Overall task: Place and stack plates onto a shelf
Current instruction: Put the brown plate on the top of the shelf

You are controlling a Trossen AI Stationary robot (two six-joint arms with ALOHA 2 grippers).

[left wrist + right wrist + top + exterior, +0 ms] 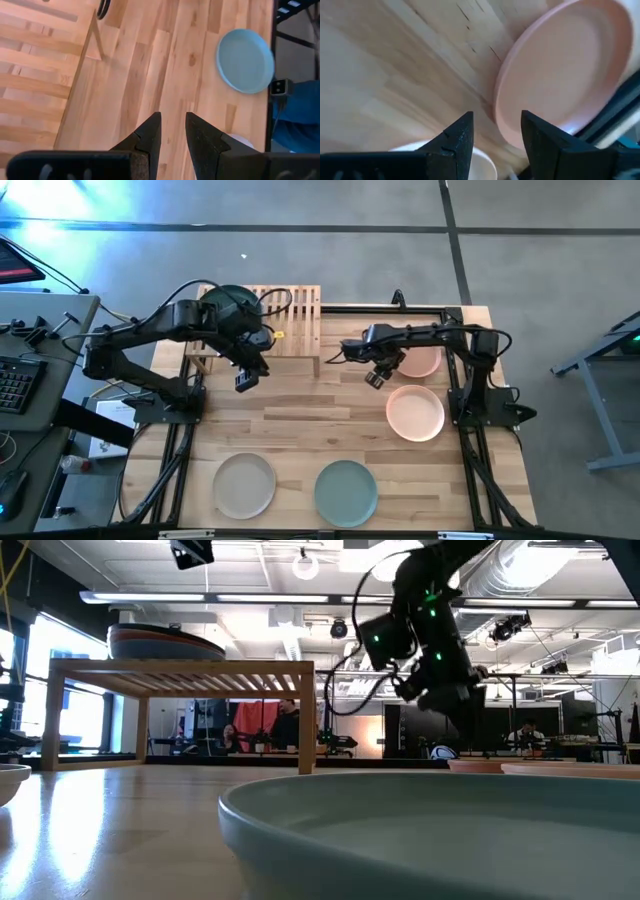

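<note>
The shelf (290, 320) stands at the table's far left. It bears a stack of plates (165, 642) with a dark teal plate (228, 298) on top. My left gripper (247, 378) hovers open just in front of the shelf, nothing between its fingers (172, 127). My right gripper (377, 377) is open and low over the bare table, beside two peach-pink plates (420, 364) (415, 412) that lie flat at the right. One pink plate (560, 75) lies just past its fingers. A beige plate (245, 485) and a sage green plate (346, 492) lie flat near the front edge.
Bare wood lies between the shelf and the front plates. The black frame rails (455, 395) run along the table's sides. A desk with a keyboard (15, 380) stands left of the table. People sit in the room beyond (285, 725).
</note>
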